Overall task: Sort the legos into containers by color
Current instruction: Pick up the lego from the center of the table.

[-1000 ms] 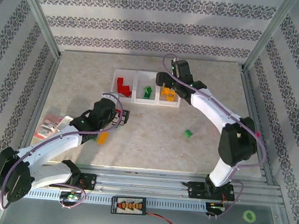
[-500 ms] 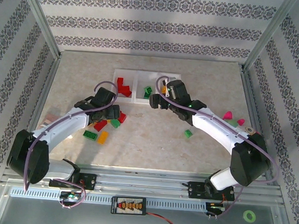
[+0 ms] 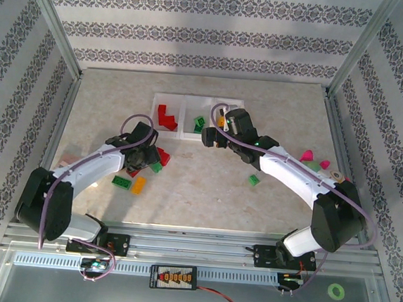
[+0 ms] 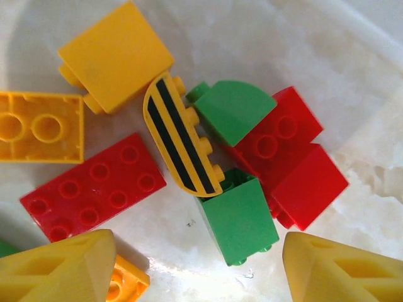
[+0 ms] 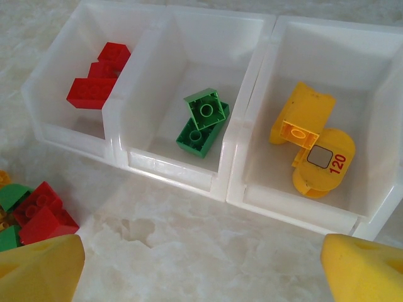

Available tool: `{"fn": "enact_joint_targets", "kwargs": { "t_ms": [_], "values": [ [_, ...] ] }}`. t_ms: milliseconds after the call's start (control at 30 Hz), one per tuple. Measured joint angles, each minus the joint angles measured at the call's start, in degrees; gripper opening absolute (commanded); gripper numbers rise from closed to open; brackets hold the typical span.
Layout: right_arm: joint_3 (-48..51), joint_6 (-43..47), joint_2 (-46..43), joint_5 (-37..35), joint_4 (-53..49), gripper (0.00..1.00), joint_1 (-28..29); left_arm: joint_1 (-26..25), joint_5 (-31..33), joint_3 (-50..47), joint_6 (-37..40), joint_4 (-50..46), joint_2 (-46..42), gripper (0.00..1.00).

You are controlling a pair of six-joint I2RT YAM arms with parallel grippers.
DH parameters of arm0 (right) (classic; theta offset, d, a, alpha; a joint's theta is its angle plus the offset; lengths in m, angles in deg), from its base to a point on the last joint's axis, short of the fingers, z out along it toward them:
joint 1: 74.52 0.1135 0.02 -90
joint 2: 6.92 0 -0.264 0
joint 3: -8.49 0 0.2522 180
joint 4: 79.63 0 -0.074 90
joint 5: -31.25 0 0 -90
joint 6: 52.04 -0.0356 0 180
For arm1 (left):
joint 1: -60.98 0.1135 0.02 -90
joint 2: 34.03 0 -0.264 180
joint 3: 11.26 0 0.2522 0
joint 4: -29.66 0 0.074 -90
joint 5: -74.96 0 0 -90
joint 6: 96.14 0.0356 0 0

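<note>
Beige marbled table [image 3: 205, 194] carries everything. Left arm [image 3: 86, 173] reaches in from the near-left corner. Right arm [image 3: 288, 167] bends from the near-right corner toward the far edge. Row of three translucent white plastic bins [image 5: 236, 185], walls joined, sits at the middle of the far edge. Pink-and-teal plush toy [image 3: 312, 161] lies by the right edge, just beyond the right arm.

Left gripper [image 4: 201, 274]: yellow fingers spread wide, nothing pinched, low over a loose pile of bricks left of the table's centre. Right gripper [image 5: 201, 270]: spread too, empty, above bare table on the near side of the bins, facing them.

Bins, left to right:
- red bricks [image 5: 97, 78]
- two green bricks [image 5: 203, 119], stacked askew
- yellow pieces [image 5: 312, 141], one labelled "120"

Pile, from the left wrist view:
- long red studded brick [image 4: 94, 185]
- yellow block [image 4: 113, 53]
- yellow brick lying hollow side up [image 4: 38, 126]
- cluster of red bricks [image 4: 289, 167]
- green sloped brick [image 4: 239, 217], sitting between the fingertips and untouched
- green rounded piece [image 4: 233, 110]
- yellow curved plate with black stripes [image 4: 182, 145], touching both green ones

Outside the pile, a flat green brick [image 3: 121, 181] and an orange brick [image 3: 138, 185] lie side by side toward the near edge. A lone small green brick [image 3: 254, 179] sits near the table's centre, just beside the right arm.
</note>
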Motion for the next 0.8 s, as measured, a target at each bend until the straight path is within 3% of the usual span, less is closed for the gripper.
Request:
{"fn": "enact_joint_targets", "kwargs": {
  "t_ms": [800],
  "values": [
    [0.5, 0.0, 0.0, -0.6, -0.2, 0.97, 0.0, -0.6, -3.7, 1.2, -2.3, 4.7, 9.6, 0.71]
  ]
}}
